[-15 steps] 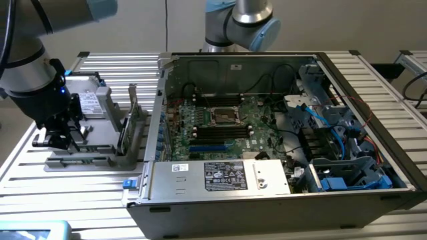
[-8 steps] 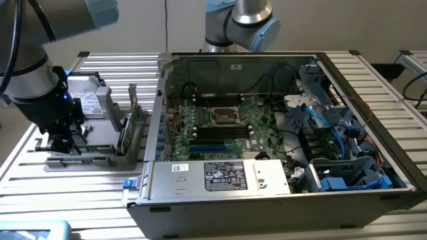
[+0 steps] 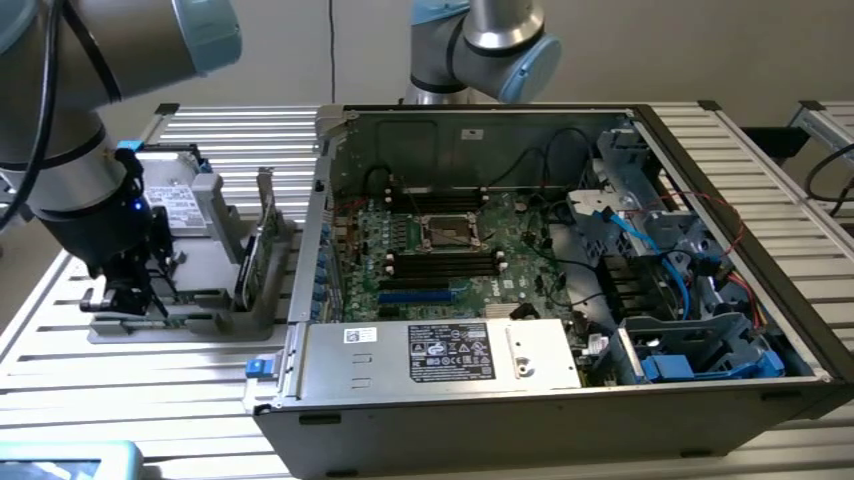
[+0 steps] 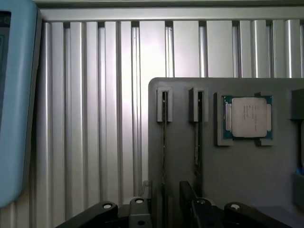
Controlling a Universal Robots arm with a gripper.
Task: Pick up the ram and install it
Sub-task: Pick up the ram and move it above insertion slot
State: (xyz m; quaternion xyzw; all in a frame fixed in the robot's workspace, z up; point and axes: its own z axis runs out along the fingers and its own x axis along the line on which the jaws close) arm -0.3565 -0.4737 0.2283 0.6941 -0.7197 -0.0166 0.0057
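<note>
Two thin ram sticks stand on edge in slots of a grey holder (image 4: 237, 180). One ram (image 4: 164, 137) runs between my fingers, the other ram (image 4: 198, 137) lies just beside it. My gripper (image 4: 164, 191) is open, its black fingers (image 4: 186, 192) on either side of the first stick with a gap to it. In the exterior view my gripper (image 3: 127, 298) hangs low over the grey holder (image 3: 200, 320) on the exterior view's left, beside the open computer case (image 3: 534, 400). Black memory slots (image 3: 441, 263) lie on the green motherboard (image 3: 501, 225) inside the case.
A processor chip (image 4: 247, 117) sits in a recess of the holder. An upright card (image 3: 262, 235) and a drive (image 3: 174, 198) stand on the holder behind my gripper. A pale blue casing (image 4: 14, 104) lies close by on the slatted aluminium table (image 3: 160, 380). Cables and blue drive bays (image 3: 694, 355) fill the case's right side.
</note>
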